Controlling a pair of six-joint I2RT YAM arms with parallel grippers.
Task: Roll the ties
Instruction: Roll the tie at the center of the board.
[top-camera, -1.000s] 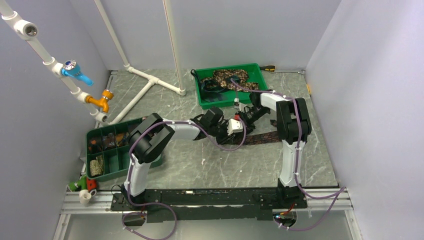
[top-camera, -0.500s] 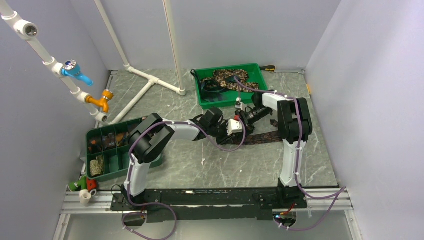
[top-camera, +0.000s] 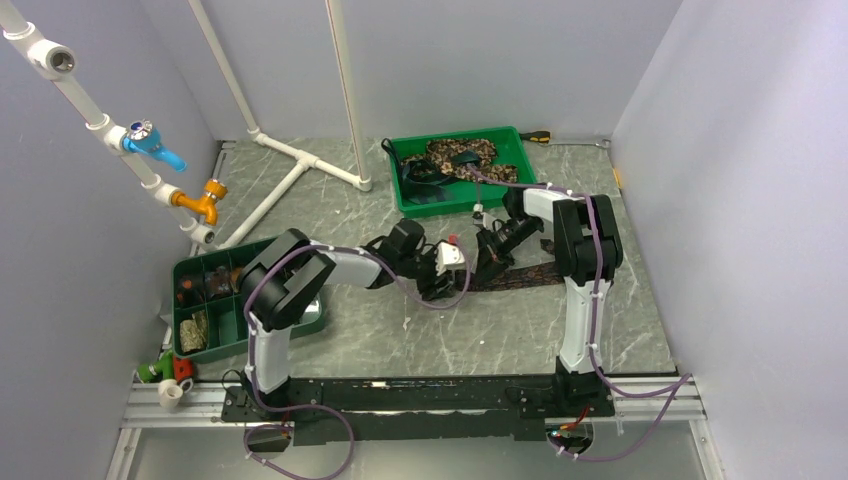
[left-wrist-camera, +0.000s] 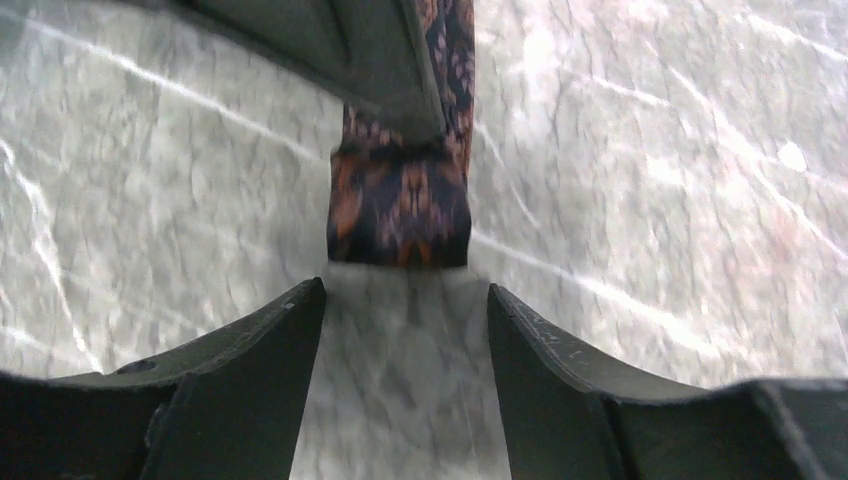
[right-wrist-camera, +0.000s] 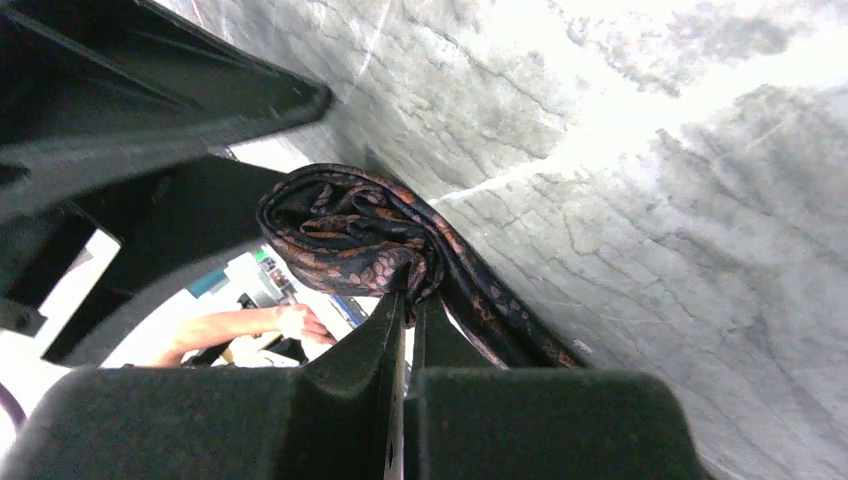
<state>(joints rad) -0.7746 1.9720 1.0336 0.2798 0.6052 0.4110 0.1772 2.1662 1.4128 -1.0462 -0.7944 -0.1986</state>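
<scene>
Maroon-brown patterned fabric: tie, partly rolled, lying on grey marbled table between both arms. Roll loose and lumpy, orange motifs showing. Flat tail stretching straight away from left gripper, toward right arm's side. Left gripper spread wide, just short of roll, roll centred on the gap. Right gripper pinched shut on a fold of roll. Left likely better placed for next turn.

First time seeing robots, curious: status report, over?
Left tool open, short of the tie. Right tool shut on its rolled end. Tools crowded close together.
</scene>
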